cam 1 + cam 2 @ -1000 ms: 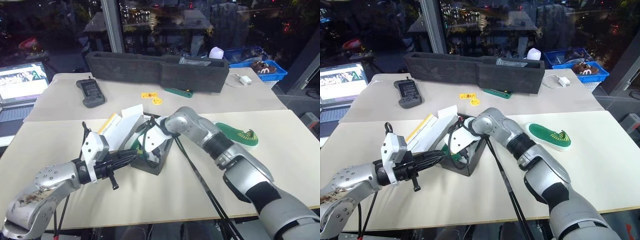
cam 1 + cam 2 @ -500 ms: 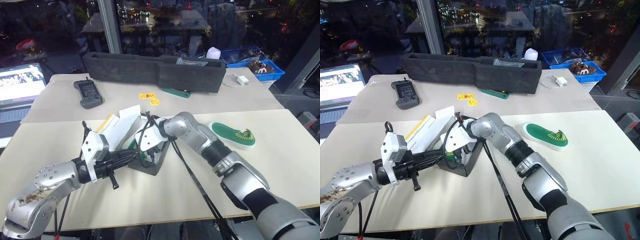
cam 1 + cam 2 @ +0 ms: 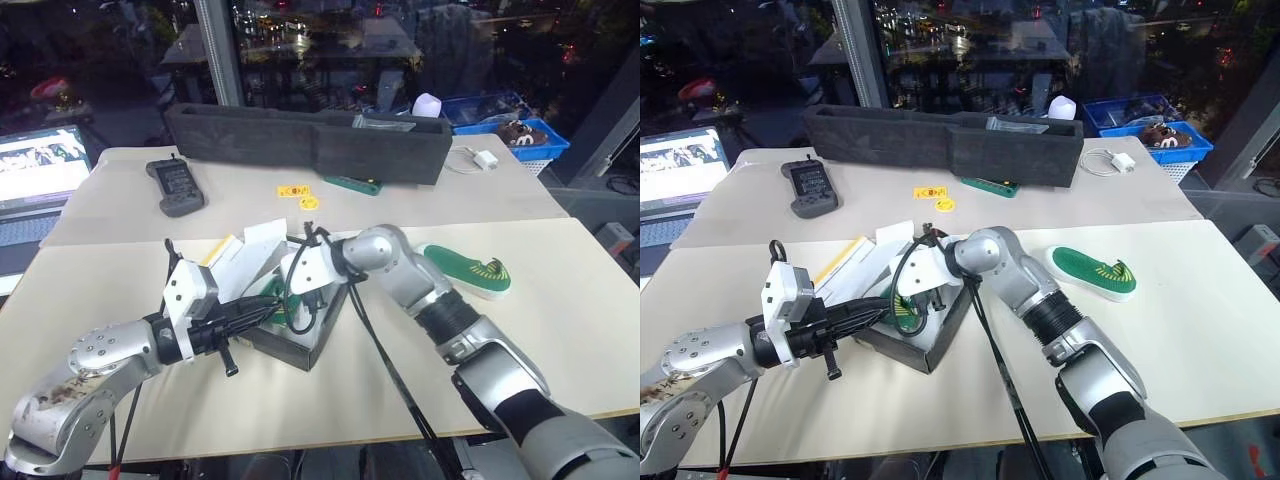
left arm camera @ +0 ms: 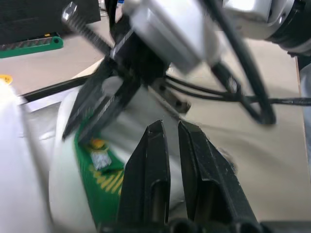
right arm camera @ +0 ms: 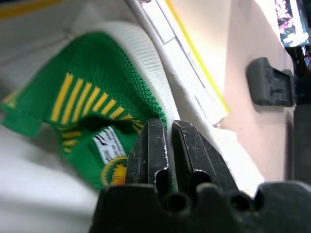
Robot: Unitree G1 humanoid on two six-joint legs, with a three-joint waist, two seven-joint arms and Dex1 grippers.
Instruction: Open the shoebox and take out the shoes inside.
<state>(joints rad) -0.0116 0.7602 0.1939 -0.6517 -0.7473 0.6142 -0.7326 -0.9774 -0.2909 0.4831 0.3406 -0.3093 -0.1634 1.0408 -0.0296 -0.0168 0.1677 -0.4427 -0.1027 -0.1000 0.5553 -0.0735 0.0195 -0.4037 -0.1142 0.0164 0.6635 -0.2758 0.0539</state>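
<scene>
The right tool [image 5: 167,145] is pinched on the shoe [image 5: 87,92] rim; thin grip, so it could get dropped back into the shoebox [image 3: 300,345].

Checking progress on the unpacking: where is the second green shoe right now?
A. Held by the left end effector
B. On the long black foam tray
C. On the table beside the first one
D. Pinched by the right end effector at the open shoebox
D: the right end effector is shut on the green shoe at its white rim, over the open shoebox; the other shoe lies alone on the table.
</scene>
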